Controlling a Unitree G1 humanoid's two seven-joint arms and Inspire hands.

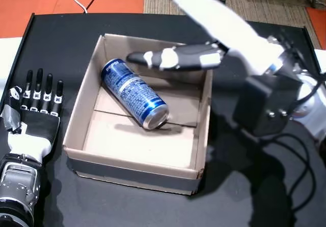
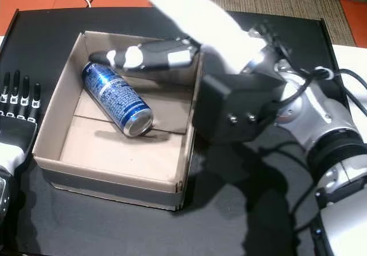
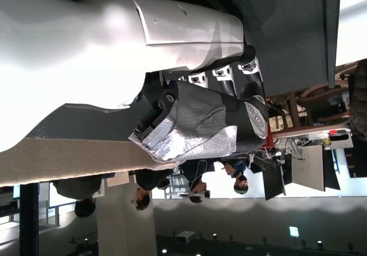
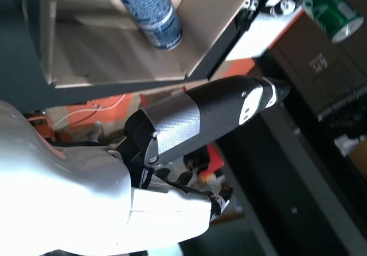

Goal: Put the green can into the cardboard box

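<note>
Green can (image 4: 331, 16) beyond box (image 4: 114, 61)

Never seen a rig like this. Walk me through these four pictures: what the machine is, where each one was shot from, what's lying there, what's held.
This is a humanoid robot with two five-finger hands. Two pictures look down from its head; the other two come from cameras on its arms, so they appear turned.

On the black table stands an open cardboard box, with a blue can lying on its side inside. The left hand rests flat beside the box, holding nothing. The right hand reaches over the box's far wall. A green can shows only in the right wrist view, near the fingertips. Neither hand holds it.
</note>
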